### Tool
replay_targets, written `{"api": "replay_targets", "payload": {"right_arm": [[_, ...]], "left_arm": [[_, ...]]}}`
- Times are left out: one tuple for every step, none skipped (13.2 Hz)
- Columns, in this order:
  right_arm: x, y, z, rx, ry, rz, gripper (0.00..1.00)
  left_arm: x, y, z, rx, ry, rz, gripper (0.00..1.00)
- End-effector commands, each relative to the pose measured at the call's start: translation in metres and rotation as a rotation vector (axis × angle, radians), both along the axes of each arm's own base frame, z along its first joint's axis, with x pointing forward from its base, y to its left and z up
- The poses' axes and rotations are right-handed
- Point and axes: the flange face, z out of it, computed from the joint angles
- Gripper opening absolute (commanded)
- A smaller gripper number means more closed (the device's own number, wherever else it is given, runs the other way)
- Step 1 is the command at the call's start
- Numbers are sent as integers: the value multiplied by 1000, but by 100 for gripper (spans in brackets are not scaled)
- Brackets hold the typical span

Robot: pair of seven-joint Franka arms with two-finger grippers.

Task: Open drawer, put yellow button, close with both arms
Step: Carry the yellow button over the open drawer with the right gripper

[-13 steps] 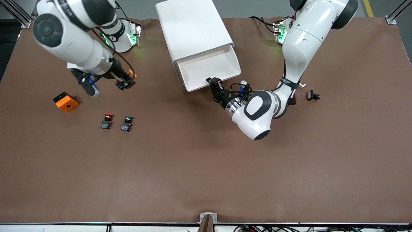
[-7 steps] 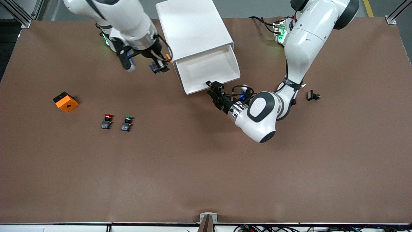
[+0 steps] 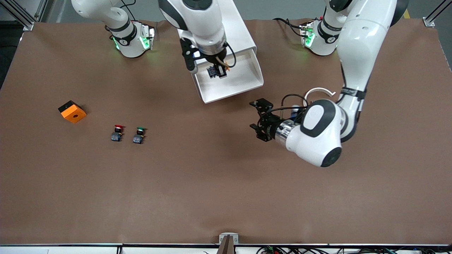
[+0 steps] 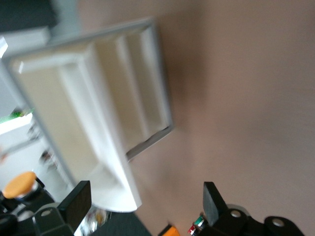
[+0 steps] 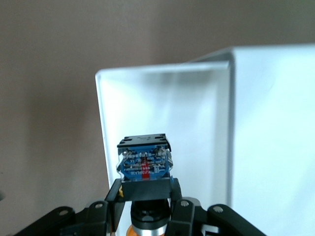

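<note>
Place: a robotics lab or test cell.
Table (image 3: 226, 197): wide, covered in plain brown sheet.
Arms: two white industrial arms, bases (image 3: 132, 38) lit green, bolted along one edge.
Frame: aluminium posts (image 3: 432, 16) at the corners.
Cabling (image 3: 282, 249): loose wires along the camera-side edge.

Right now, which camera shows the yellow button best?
The right wrist view: the yellow button is at its lower middle, base up, clamped in the right end effector. The front view shows it tiny over the drawer; the left wrist catches its cap.
</note>
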Motion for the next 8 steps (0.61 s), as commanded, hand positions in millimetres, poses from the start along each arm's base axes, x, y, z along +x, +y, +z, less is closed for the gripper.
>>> {"api": "replay_targets", "payload": {"right_arm": [[-4, 38, -16, -37, -37, -49, 0], [-7, 42, -25, -53, -36, -57, 0], [-10, 46, -29, -60, -33, -63, 0], [-14, 51, -36, -67, -30, -66, 0], [-16, 56, -39, -58, -40, -82, 0], [-18, 62, -45, -53, -53, -98, 0], [-19, 67, -56, -63, -54, -111, 0], [-19, 71, -64, -67, -55, -121, 0]], "left_arm": [[-1, 24, 55, 32, -262, -210, 100], [1, 38, 74, 60, -339, -259, 100], [6, 56, 86, 92, -399, -305, 100], [8, 69, 99, 98, -455, -360, 100], [10, 89, 117, 109, -520, -416, 100], [12, 104, 124, 134, -558, -473, 100], [13, 113, 132, 174, -592, -536, 100], [13, 121, 135, 213, -616, -603, 100]]}}
